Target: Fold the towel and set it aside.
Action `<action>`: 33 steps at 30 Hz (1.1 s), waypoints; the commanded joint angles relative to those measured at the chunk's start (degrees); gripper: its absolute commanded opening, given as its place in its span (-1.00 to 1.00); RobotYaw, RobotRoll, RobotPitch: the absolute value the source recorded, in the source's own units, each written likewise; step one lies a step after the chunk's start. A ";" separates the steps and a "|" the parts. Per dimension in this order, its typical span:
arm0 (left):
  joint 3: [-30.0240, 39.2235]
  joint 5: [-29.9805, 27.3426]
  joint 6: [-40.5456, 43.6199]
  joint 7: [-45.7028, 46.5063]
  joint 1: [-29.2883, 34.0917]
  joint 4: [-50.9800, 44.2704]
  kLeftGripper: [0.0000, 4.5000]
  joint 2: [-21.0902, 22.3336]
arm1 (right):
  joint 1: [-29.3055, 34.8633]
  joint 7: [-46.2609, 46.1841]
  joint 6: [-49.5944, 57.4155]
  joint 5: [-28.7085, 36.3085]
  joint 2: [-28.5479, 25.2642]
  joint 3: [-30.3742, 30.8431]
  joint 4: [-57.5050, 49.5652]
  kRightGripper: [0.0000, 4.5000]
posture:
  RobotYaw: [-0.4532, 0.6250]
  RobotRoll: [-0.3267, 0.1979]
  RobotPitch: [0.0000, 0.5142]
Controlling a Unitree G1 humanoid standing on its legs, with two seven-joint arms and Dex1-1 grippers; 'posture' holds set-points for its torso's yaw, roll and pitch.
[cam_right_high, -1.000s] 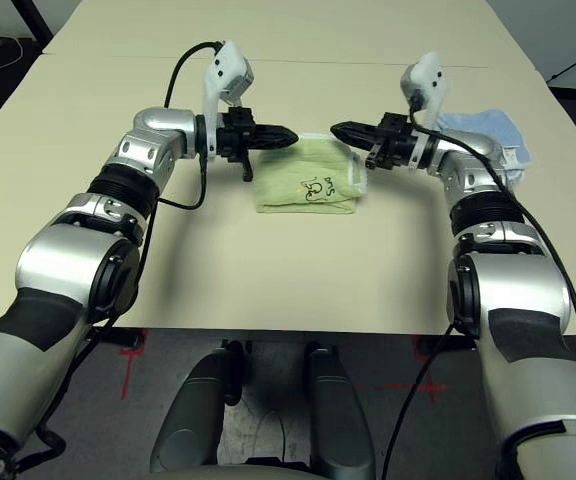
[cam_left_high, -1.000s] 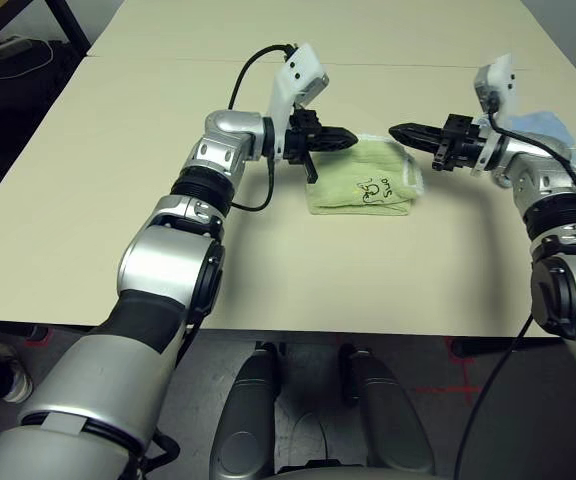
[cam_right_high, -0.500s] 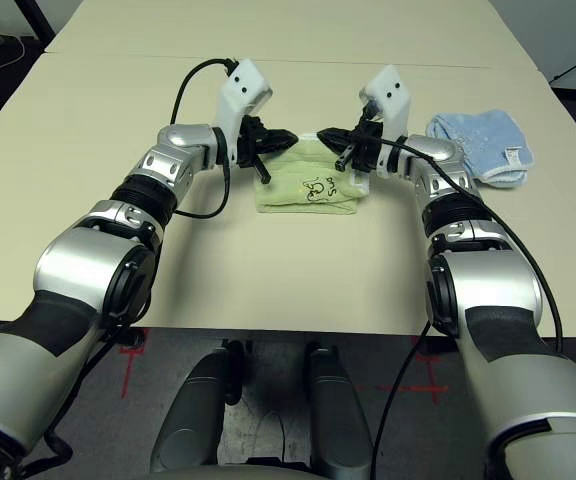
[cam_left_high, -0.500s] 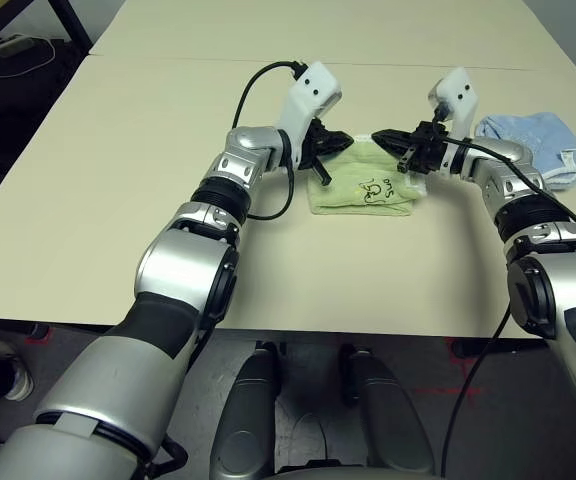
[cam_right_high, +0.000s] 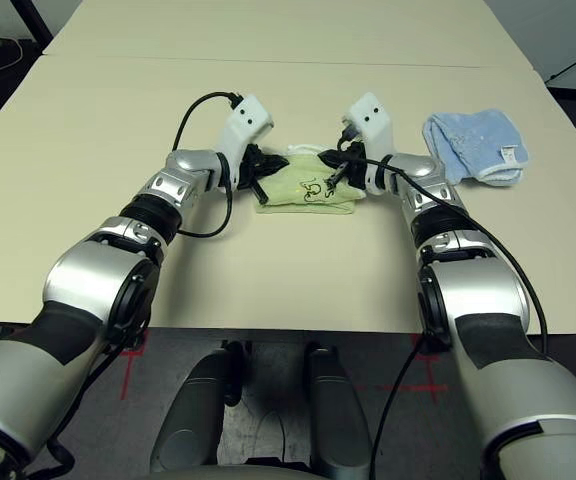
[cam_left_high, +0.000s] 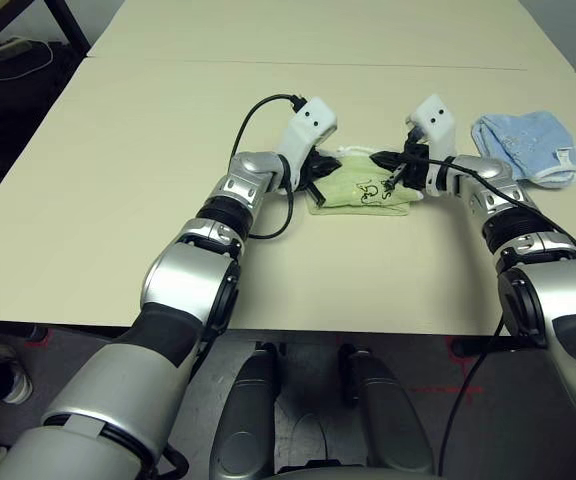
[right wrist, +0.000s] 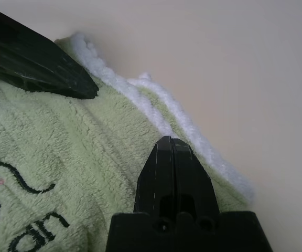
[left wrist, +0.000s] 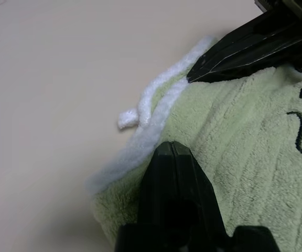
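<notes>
Pressing both closed end effectors, left (cam_left_high: pixel 326 165) and right (cam_left_high: pixel 380 159), onto the folded towel (cam_left_high: pixel 361 188) (setting aside remains).

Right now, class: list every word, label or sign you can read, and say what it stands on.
"an": end of dark stitched lettering on the green towel; the rest is cut off.
Dark stitched line drawing beside it: no letters.
White tag on the light blue cloth: too small to read.

Both grippers, left (left wrist: pixel 173 149) and right (right wrist: pixel 170 144), apparently closed, tips converging.
</notes>
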 commanded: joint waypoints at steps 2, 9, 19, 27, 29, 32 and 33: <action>-0.02 0.60 -0.23 -0.29 0.46 1.48 -0.98 0.18 | 1.53 0.24 0.31 -0.72 -0.46 0.41 1.83 -1.00 | -0.08 0.25 -0.12; 5.66 -4.54 -1.71 -3.62 -3.56 0.08 -0.98 0.72 | -0.70 8.22 -1.00 7.87 -0.72 -6.79 -0.38 -1.00 | -0.07 0.25 -0.15; 8.11 -6.81 -0.99 -8.08 -5.12 -2.06 -0.98 5.77 | -1.71 9.53 -0.15 14.77 -4.53 -13.33 -4.16 -1.00 | -0.10 0.25 -0.20; 11.16 -13.66 6.54 -19.74 1.14 -9.32 -0.81 10.81 | 6.86 12.50 6.90 19.77 -8.28 -16.00 -12.61 -1.00 | -0.10 0.25 -0.19; 10.72 -13.60 7.92 -19.84 3.26 -11.54 -0.56 11.96 | 9.72 12.46 7.79 19.74 -9.13 -15.57 -15.37 -1.00 | -0.10 0.25 -0.20; 10.07 -12.32 8.59 -16.03 5.93 -13.80 -0.06 13.19 | 13.14 12.17 7.82 18.78 -10.10 -14.36 -18.41 -0.90 | -0.11 0.25 -0.19; 9.96 -11.82 8.82 -13.99 6.54 -14.09 0.11 13.45 | 13.91 12.20 7.43 18.46 -10.32 -14.01 -19.05 -0.77 | -0.11 0.25 -0.20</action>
